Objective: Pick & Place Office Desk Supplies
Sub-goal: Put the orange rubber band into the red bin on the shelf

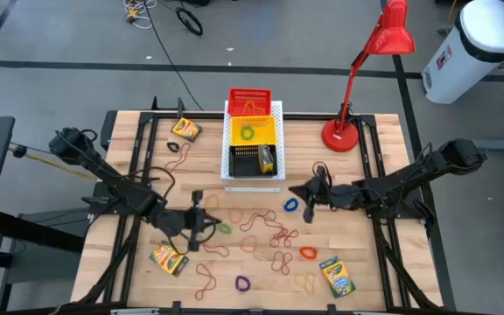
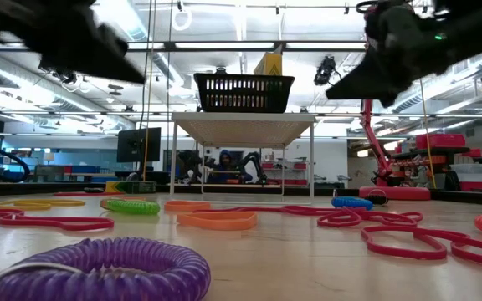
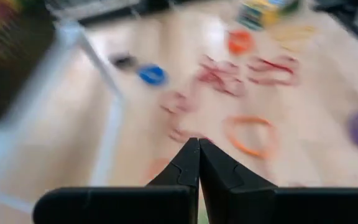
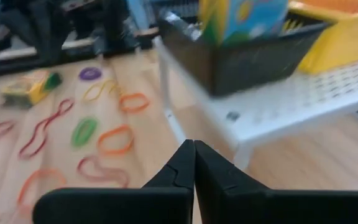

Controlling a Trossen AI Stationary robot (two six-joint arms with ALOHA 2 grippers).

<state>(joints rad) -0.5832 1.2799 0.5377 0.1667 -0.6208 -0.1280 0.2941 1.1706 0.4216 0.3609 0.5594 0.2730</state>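
Crayon boxes lie flat on the table at the far left [image 1: 185, 130], near left [image 1: 169, 259] and near right [image 1: 337, 276]; another stands in the black basket [image 1: 266, 158]. Reddish-brown rubber bands [image 1: 278, 236] are scattered mid-table among a purple loop [image 1: 242, 283], a green loop [image 1: 224, 228], a blue loop [image 1: 290, 206] and an orange loop [image 1: 308, 253]. My left gripper [image 1: 203, 219] is shut above the table beside an orange loop [image 1: 212, 214]; its shut fingertips [image 3: 199, 149] hold nothing I can see. My right gripper [image 1: 309, 199], shut [image 4: 194, 149], hovers just right of the blue loop, facing the board.
A white perforated board [image 1: 252, 175] at the far middle carries a red basket [image 1: 249, 99], a yellow basket [image 1: 252, 131] with a green loop inside, and the black basket. A red desk lamp [image 1: 344, 131] stands at the far right. Bare wood lies along the left edge.
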